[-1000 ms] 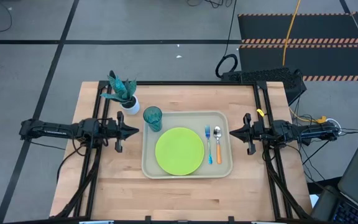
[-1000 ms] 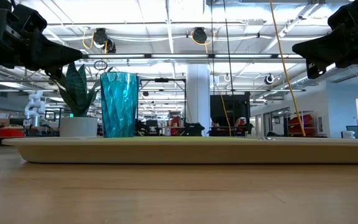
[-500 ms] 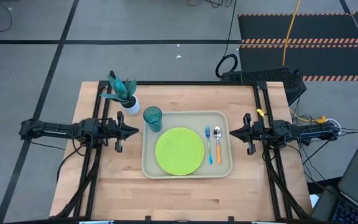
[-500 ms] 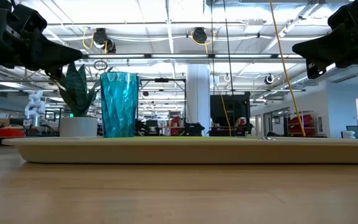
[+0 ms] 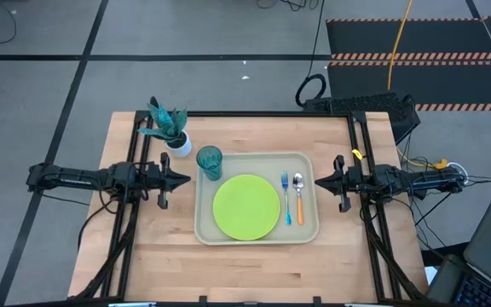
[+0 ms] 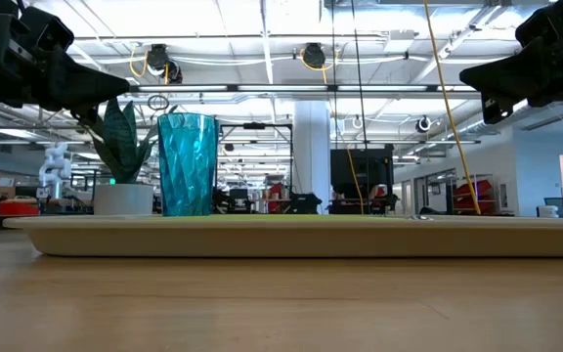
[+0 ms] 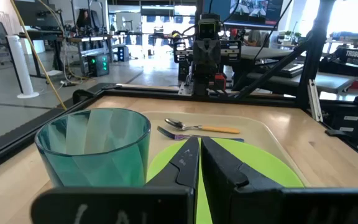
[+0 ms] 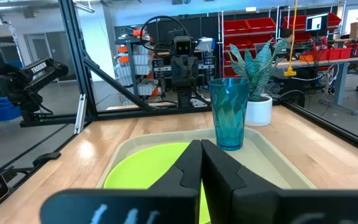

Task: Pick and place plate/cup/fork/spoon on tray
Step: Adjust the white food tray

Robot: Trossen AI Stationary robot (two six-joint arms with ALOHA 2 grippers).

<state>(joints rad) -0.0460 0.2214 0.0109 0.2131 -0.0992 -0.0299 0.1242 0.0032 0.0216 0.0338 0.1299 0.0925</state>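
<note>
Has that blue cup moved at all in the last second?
No. The cup stays in the same corner of the tray, right beside the potted plant.

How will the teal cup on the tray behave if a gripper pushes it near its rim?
The cup stands upright, taller than it is wide, so a high push would probably tip it. It looks like thin translucent plastic and empty, so likely light. On the smooth tray it may slide easily.
</note>
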